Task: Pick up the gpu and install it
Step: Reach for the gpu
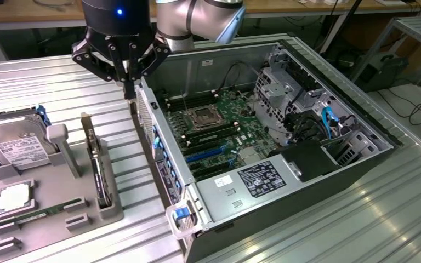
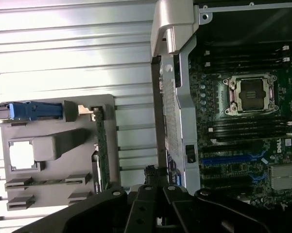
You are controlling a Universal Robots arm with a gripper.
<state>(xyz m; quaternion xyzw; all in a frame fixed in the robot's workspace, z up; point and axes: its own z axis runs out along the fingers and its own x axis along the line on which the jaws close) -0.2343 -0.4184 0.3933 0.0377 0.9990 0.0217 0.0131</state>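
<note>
Gripper (image 1: 129, 97) pinched closed (empty) btwn PC case (image 1: 218, 66) & tray (image 1: 50, 211) w/ upright gpu (image 1: 96, 164).

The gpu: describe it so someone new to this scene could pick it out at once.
Find the grey parts holder at the exterior view's left, beside the open computer case. The gpu stands on edge along the holder's side nearest the case. It is a thin dark card with a pale metal bracket, unlike the silver, white-labelled hard drive and the slim green memory stick.
</note>
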